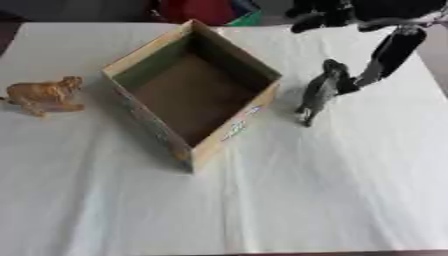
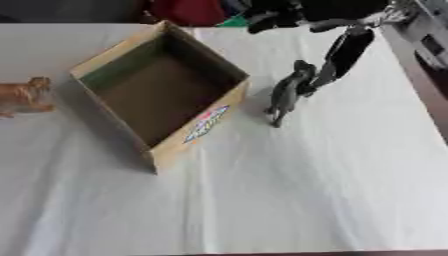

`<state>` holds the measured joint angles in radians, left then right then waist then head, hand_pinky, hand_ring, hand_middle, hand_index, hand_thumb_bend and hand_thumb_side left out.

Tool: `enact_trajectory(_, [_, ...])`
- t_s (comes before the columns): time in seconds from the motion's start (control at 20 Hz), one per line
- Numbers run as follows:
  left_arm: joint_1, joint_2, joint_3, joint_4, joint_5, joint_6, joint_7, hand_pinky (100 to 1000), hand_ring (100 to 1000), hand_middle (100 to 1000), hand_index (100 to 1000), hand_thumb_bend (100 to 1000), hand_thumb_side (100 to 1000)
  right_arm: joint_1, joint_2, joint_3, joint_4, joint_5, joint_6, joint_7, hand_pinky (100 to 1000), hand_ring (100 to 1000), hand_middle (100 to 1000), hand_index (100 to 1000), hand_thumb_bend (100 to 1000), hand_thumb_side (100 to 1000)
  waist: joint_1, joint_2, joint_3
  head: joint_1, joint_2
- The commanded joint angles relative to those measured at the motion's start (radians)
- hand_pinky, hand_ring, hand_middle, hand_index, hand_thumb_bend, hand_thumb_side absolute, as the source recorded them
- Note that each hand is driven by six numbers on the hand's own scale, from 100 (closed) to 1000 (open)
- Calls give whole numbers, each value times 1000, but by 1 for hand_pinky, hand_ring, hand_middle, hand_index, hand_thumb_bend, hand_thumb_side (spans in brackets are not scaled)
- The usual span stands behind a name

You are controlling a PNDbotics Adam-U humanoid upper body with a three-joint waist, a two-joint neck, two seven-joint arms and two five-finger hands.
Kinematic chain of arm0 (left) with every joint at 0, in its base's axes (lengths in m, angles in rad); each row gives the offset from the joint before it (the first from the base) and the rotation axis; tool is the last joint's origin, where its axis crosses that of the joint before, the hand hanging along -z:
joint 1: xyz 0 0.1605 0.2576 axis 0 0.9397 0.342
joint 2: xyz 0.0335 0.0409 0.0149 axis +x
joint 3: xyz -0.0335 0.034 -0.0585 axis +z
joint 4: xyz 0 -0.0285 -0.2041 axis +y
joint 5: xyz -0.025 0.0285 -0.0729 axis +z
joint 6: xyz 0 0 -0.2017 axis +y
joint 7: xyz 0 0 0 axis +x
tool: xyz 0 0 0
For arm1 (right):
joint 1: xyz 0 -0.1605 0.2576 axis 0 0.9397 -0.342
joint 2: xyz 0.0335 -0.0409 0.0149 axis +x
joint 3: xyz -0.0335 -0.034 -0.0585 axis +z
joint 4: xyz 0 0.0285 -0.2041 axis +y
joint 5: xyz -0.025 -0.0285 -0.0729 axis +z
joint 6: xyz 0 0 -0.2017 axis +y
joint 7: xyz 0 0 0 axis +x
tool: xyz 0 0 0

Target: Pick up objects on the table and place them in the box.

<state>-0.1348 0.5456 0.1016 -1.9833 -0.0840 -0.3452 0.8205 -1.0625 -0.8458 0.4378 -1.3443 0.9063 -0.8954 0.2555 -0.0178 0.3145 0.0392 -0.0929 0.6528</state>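
Note:
An open cardboard box [image 1: 260,104] lies askew mid-table, empty inside. A grey toy animal [image 1: 318,93] stands tilted just right of the box's right wall, its feet on the white cloth. My right hand [image 1: 393,50] reaches down from the upper right, and its fingertips are at the toy's upper end; the other fingers stay curled above. A brown toy animal [image 1: 45,95] stands on the cloth at the far left, apart from the box. My left hand shows in neither view.
The white cloth on the table [image 1: 289,200] spreads wide in front of the box. Red and green items [image 1: 219,11] sit beyond the table's far edge. My grey right arm shows at the right.

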Motion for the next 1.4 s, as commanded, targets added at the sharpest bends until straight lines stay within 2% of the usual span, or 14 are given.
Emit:
enact_trajectory(0.05, [-10, 19, 5, -17, 4, -10, 4, 575, 719, 784, 853, 106, 868, -9, -14, 0, 0, -23, -12, 51, 896, 1000, 981, 1000, 573, 647, 4, -15, 2, -4, -14])
enact_trajectory(0.1, [-10, 18, 5, -17, 5, -10, 4, 575, 718, 784, 853, 106, 868, -7, -14, 2, 0, -24, -12, 62, 895, 1000, 977, 1000, 647, 600, 3, -15, 2, -4, -15])
enact_trajectory(0.15, [-11, 17, 4, -17, 6, -10, 3, 575, 718, 785, 853, 105, 869, -4, -13, 3, 2, -25, -12, 72, 895, 1000, 975, 1000, 577, 635, 3, -14, 2, -4, -16])
enact_trajectory(0.25, [-12, 15, 3, -17, 6, -9, 1, 574, 716, 784, 853, 102, 868, 6, -12, 8, 6, -29, -12, 84, 894, 1000, 957, 1000, 582, 625, 4, -11, 3, -4, -19])
enact_trajectory(0.35, [-13, 13, 3, -17, 7, -8, 1, 574, 715, 784, 852, 101, 866, 15, -9, 13, 11, -37, -12, 90, 893, 1000, 900, 1000, 587, 617, 5, -9, 6, -4, -21])
enact_trajectory(0.75, [-14, 11, 2, -17, 8, -7, -1, 574, 714, 784, 852, 100, 866, 21, -4, 17, 21, -70, -12, 118, 894, 1000, 884, 1000, 589, 617, 7, -6, 9, -6, -21])
enact_trajectory(0.85, [-16, 10, 2, -17, 7, -7, -1, 572, 712, 780, 848, 100, 862, 29, -1, 24, 29, -69, -12, 132, 899, 1000, 840, 996, 575, 586, 8, -2, 9, -6, -21])
enact_trajectory(1.4, [-18, 4, 1, -17, 7, -7, 2, 570, 711, 778, 848, 100, 857, 52, 17, 17, 116, -122, -12, 282, 909, 1000, 867, 1000, 536, 536, 11, 10, 12, -12, -26])
